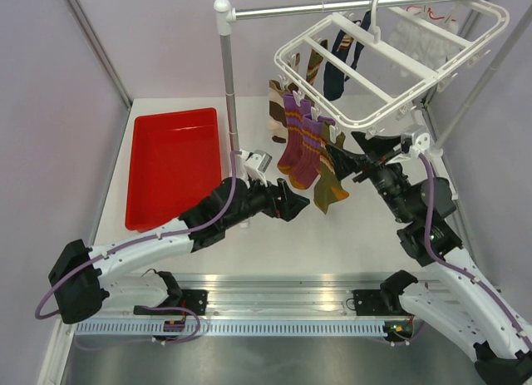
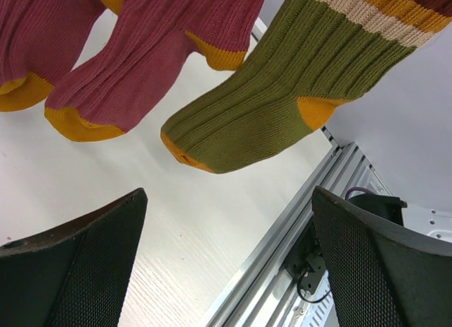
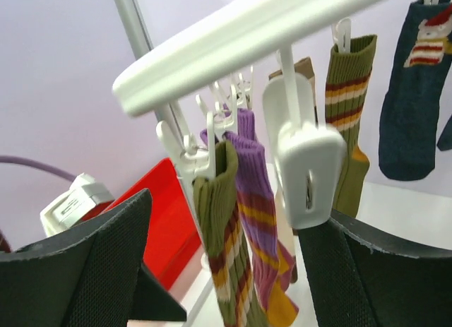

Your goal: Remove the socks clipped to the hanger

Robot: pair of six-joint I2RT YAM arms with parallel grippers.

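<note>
Olive sock [image 2: 282, 108] hangs clipped on hanger [image 3: 233, 30] front edge, beside purple socks [image 2: 141, 58]. Left gripper [image 2: 226, 270] spread wide below toe; right gripper [image 3: 226, 270] spread under clip [image 3: 208, 147]. Pinch foot, pull straight down.

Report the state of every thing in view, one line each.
Hanger, hung up, socks clipped on.
Purple socks, clipped, hanging.
Olive sock, clipped, hanging.
Navy sock, clipped, hanging.
White socks, hanging at the far side.
Tray, empty.
Left gripper, open, below the sock toes.
Right gripper, open, at the clips, holding nothing.
</note>
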